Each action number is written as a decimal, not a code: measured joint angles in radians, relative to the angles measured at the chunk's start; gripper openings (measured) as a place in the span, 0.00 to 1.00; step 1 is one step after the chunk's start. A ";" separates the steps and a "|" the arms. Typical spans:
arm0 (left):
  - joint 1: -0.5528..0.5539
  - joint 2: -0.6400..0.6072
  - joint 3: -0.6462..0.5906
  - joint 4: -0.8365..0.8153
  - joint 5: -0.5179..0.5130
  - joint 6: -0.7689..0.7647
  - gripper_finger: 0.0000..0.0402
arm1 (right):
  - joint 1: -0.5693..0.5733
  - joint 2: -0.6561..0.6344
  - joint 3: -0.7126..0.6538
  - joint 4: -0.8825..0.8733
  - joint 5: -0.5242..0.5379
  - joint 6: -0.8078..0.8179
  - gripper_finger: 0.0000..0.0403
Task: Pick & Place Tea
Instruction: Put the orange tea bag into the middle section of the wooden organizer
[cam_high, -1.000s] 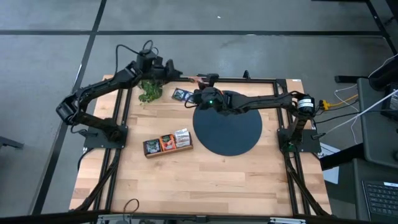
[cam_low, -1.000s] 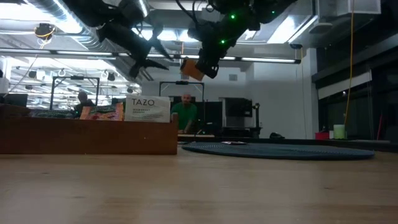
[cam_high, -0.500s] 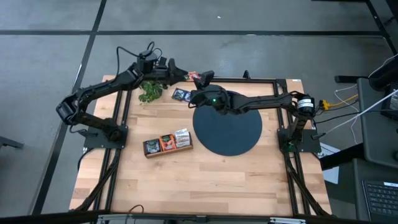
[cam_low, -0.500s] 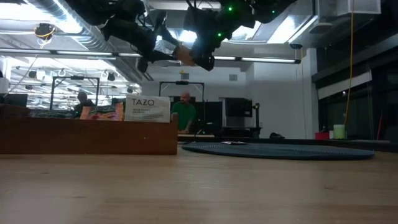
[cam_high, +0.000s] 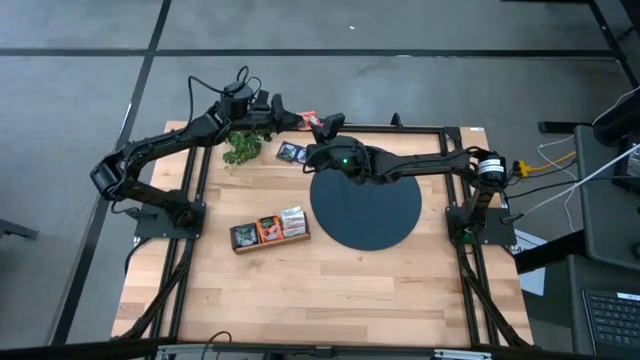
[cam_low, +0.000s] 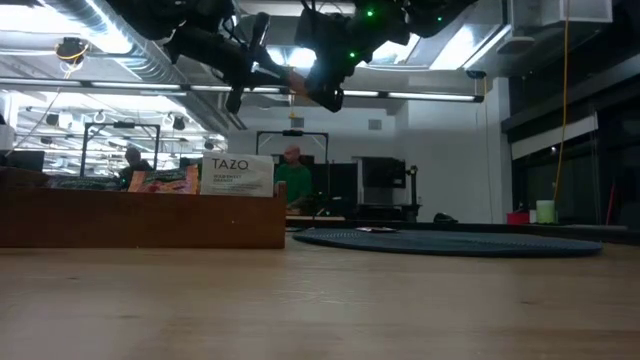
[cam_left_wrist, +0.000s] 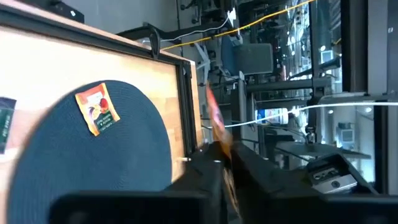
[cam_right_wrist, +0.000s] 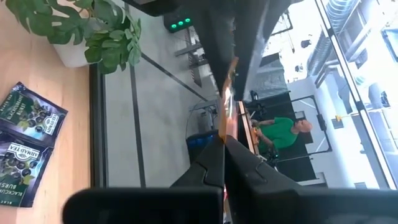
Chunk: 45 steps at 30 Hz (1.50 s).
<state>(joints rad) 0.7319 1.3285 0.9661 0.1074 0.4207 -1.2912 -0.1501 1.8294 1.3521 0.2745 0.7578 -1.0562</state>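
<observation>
L + R fingers (cam_high: 311, 121) pinching orange tea sachet (cam_high: 309, 118), above table's far edge

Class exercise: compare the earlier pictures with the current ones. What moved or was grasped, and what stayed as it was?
The left end effector moved toward the right end effector and closed on the orange sachet the right one holds, above the table's far edge. The wooden tray and dark disc stayed put.

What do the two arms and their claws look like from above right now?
Both are dark, jointed arms. The left arm trails a looping black cable near its wrist. The right arm shows a green light near its claw and a silver-ringed joint at its base.
</observation>
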 joint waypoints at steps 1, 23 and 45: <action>0.000 0.000 0.000 0.000 0.000 0.012 0.05 | 0.000 0.000 0.000 0.000 0.000 0.000 0.01; 0.004 -0.002 0.000 -0.006 0.022 0.078 0.00 | 0.027 -0.063 -0.003 -0.038 -0.001 0.295 0.22; -0.050 -0.121 0.000 -0.404 0.166 0.477 0.00 | -0.063 -0.256 -0.001 -0.625 -0.710 1.344 0.39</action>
<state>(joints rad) 0.6822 1.2074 0.9661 -0.2964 0.5864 -0.8142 -0.2134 1.5734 1.3514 -0.3507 0.0475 0.2877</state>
